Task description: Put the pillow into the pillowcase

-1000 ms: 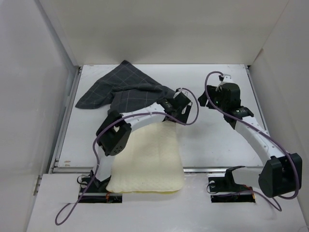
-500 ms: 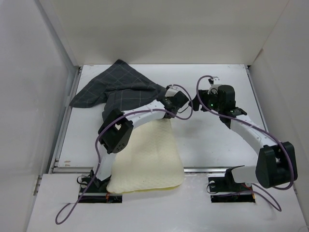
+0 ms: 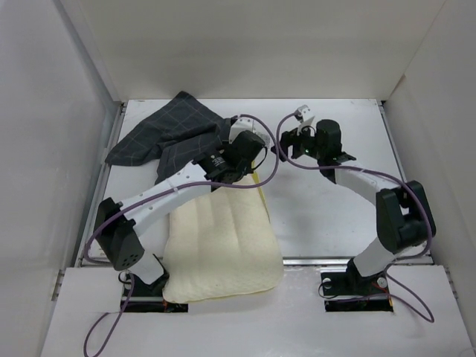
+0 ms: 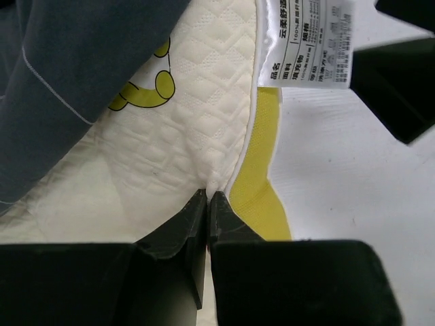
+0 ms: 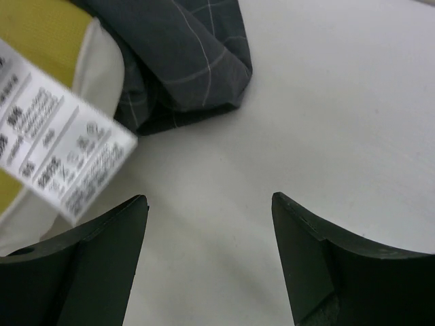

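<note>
A white table (image 3: pixel 327 216) fills the floor of the scene, its surface plain and matte. White panels enclose it: a back wall (image 3: pixel 253 44), a left wall (image 3: pixel 44 149) and a right wall (image 3: pixel 446 111). A metal rail (image 3: pixel 312 261) runs along the table's near edge. Just in front lies a white front board (image 3: pixel 260 320) with two dark rectangular cutouts (image 3: pixel 160 304).

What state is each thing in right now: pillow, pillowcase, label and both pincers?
Pillow: outside the case, far edge pinched.
Pillowcase: crumpled, one edge draped over the Pillow.
Care label: hanging free from the Pillow's seam.
Left pincer: shut on the Pillow's edge.
Right pincer: open, holding nothing.
</note>
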{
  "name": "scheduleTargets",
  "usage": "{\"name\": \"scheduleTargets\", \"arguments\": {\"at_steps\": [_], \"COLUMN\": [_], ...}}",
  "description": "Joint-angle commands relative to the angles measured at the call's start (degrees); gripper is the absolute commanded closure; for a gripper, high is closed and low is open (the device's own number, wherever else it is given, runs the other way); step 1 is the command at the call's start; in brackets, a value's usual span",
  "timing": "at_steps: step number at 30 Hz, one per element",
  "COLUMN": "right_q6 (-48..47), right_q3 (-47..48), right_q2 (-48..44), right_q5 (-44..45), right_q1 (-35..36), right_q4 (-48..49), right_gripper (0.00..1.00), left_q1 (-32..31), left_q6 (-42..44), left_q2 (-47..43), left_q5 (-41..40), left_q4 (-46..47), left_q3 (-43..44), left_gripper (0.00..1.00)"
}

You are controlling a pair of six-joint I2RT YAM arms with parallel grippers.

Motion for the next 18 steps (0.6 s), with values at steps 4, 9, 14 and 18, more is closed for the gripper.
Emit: {"name": "scheduleTargets", "arguments": {"at_steps": [4, 9, 14, 18], "right_q6": [-3.2, -1.9, 1.9, 5.3], "right_q3": [11.5, 17.1, 20.5, 23.0], "right_q2": [9.3, 16.7, 22.7, 26.4], "right_q5": [-4.4, -3.5, -0.6, -2.8], "right_q1": [2.8, 6.8, 8.5, 8.5], "right_q4": [9.5, 10.1, 14.0, 18.8], "right_gripper": [0.21, 0.22, 0.25, 0.34], "left_q1": [-0.3, -0.3, -0.3, -0.3], "left_q6": [-0.8, -0.8, -0.8, -1.5], "left_q2": [-0.5, -0.5, -0.5, -0.5], "left_q5": [0.5, 0.5, -0.2, -0.2], "left_q4": [-4.1, -4.1, -4.6, -4.6], "left_q3": [-0.9, -0.9, -0.9, -0.9], "left_gripper": [1.00, 1.00, 1.00, 1.00]}}
